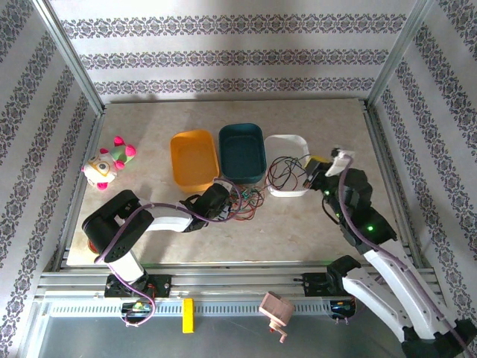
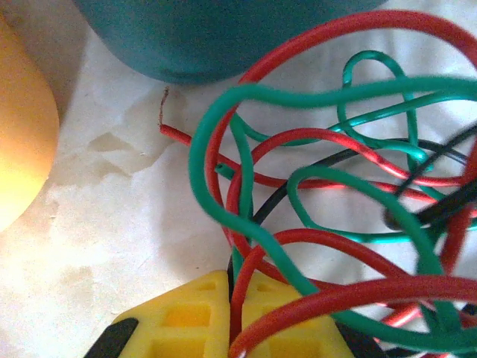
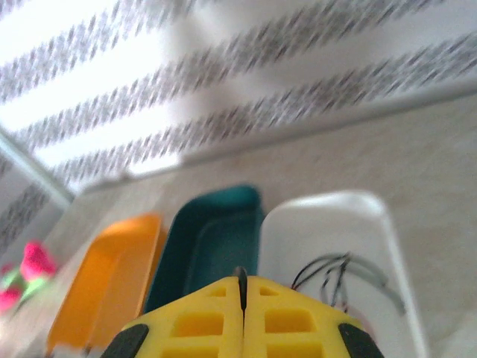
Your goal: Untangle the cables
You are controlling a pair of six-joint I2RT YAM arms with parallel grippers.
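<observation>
**Left gripper clamped on the cables; right gripper shut over the white tray.**

The tangle lies on the table, just near of the teal tray, with a looser bunch trailing right into the white tray. The wires look light, thin and springy with a slick coating, so they will likely keep their loops and snag at crossings. A free end or an outer strand is the better hold. The left jaws are closed with a red strand running into their seam. The right jaws are pressed together, and I cannot tell whether the dark line in their seam is wire. The mass has no single axis and spreads left to right. One red end points far, toward the teal tray.
</observation>
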